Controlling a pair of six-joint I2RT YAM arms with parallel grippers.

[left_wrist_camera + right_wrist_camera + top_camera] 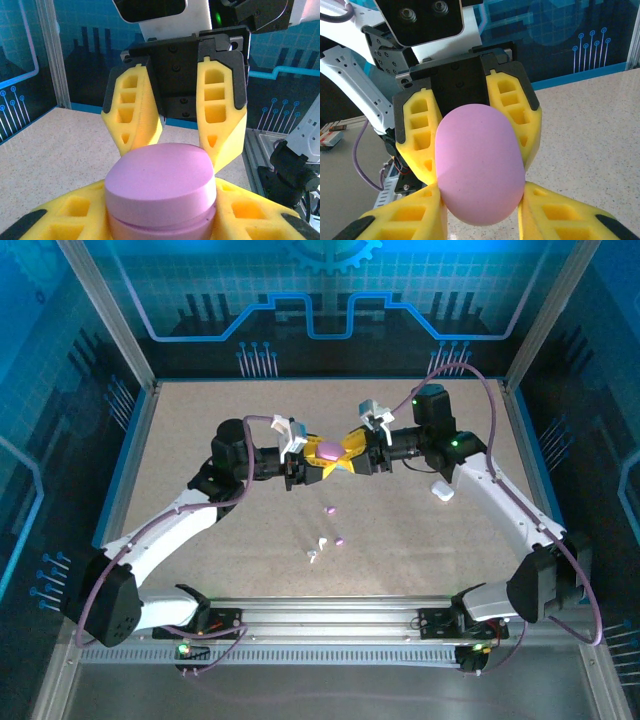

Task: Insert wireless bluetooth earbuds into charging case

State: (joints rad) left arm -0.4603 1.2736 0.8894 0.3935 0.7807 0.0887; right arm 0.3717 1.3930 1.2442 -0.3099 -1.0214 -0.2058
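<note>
1. Left end effector: clamped on the pink-purple charging case, which is held clear above the desk at mid-field.
2. Right end effector: faces the left one, and its yellow fingers grip the same case from the opposite side.
3. Case: the lid is down, with the seam visible in the left wrist view.
4. Two pink-purple earbuds and two white earbuds lie loose on the desk, nearer the arm bases, apart from the held case.
5. A white case rests on the desk beside the right arm.
</note>
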